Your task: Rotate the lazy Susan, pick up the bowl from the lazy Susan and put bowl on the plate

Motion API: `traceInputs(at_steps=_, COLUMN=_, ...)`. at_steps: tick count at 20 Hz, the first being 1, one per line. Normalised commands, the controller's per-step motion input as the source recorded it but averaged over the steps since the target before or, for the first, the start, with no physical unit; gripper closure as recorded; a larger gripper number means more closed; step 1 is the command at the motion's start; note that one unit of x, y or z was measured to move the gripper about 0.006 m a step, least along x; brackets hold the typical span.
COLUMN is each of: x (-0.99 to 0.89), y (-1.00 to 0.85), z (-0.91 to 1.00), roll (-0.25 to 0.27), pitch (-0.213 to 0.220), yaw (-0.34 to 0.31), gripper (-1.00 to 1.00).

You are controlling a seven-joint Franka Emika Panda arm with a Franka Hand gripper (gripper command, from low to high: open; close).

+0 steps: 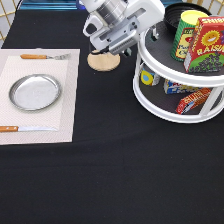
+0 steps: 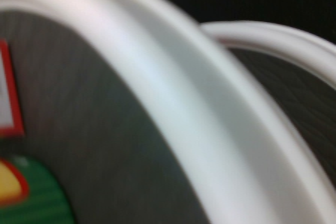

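The white two-tier lazy Susan (image 1: 167, 66) stands at the exterior view's right. The glossy black bowl (image 1: 171, 16) sits on its upper tier at the back, partly hidden behind a green and yellow can (image 1: 186, 35). My gripper (image 1: 148, 34) hangs over the left edge of the upper tier, just left of the bowl and holding nothing that shows. The silver plate (image 1: 35, 92) lies empty on a pale placemat (image 1: 67, 115) at the exterior view's left. The wrist view shows the turntable's white rim (image 2: 172, 100) and its dark grey surface from close by.
A red raisin box (image 1: 206, 45) stands on the upper tier next to the can. Several small packets (image 1: 192, 99) lie on the lower tier. A tan cork coaster (image 1: 103, 61) lies under the arm. A fork (image 1: 45, 56) and a knife (image 1: 25, 129) flank the plate.
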Motion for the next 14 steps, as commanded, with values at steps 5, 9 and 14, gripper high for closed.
traceInputs(at_steps=5, x=-0.80, y=0.27, z=0.01, roll=-0.207, pitch=-0.039, yaw=0.119, gripper=-1.00)
traceInputs(at_steps=9, x=-0.51, y=0.30, z=0.19, roll=-0.130, pitch=0.000, yaw=0.106, gripper=-1.00)
traceInputs(at_steps=14, x=-0.05, y=0.36, z=0.20, roll=-0.100, pitch=0.033, yaw=0.054, gripper=-1.00)
